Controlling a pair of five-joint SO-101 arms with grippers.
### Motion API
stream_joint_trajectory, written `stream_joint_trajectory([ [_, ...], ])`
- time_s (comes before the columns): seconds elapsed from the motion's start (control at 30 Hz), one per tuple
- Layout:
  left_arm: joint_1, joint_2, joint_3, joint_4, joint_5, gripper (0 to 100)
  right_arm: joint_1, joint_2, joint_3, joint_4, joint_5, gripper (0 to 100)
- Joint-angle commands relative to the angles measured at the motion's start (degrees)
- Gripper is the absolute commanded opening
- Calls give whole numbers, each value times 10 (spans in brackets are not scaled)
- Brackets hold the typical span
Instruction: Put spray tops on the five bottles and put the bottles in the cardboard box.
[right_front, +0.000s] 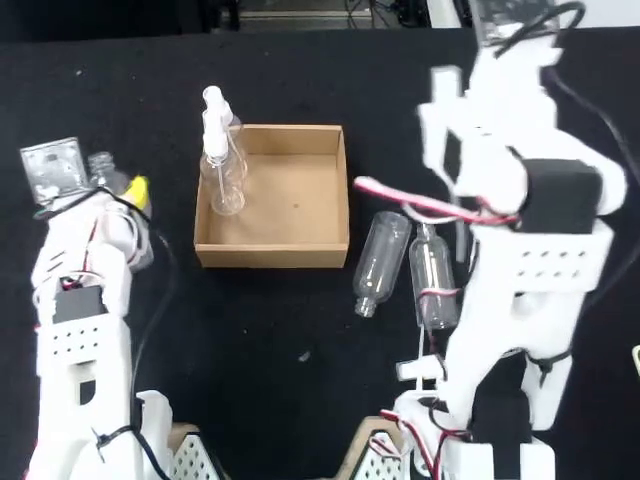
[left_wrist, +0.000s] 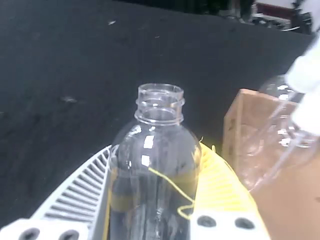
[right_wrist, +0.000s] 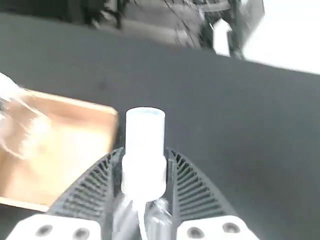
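Note:
My left gripper (left_wrist: 157, 155) is shut on a clear bottle (left_wrist: 159, 150) with an open neck, held upright between a white and a yellow finger (left_wrist: 220, 185); from above it stands left of the cardboard box (right_front: 285, 190). My right gripper (right_wrist: 144, 160) is shut on a white spray top (right_wrist: 145, 145), its tube hanging down between the dark fingers. Two capped bottles (right_front: 222, 165) stand in the box's left side. Two uncapped bottles (right_front: 383, 258) (right_front: 433, 278) lie on the table right of the box, beside the right arm (right_front: 525, 230).
The black table (right_front: 290, 330) is bare in front of the box. The box's right half (right_front: 300, 195) holds nothing. In the left wrist view, the box corner (left_wrist: 240, 130) and the capped bottles (left_wrist: 295, 115) sit close beside the held bottle.

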Motion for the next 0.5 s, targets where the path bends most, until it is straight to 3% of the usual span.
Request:
stream_joint_trajectory([
  [0.0, 11, -18, 18, -63, 6, 30, -25, -22, -42, 4, -23, 10],
  [0.2, 24, -156, 85, -67, 6, 30, -25, -22, -42, 4, -30, 10],
  [0.47, 145, -500, 252, -63, 3, 30, -28, -22, -44, 4, -32, 10],
])
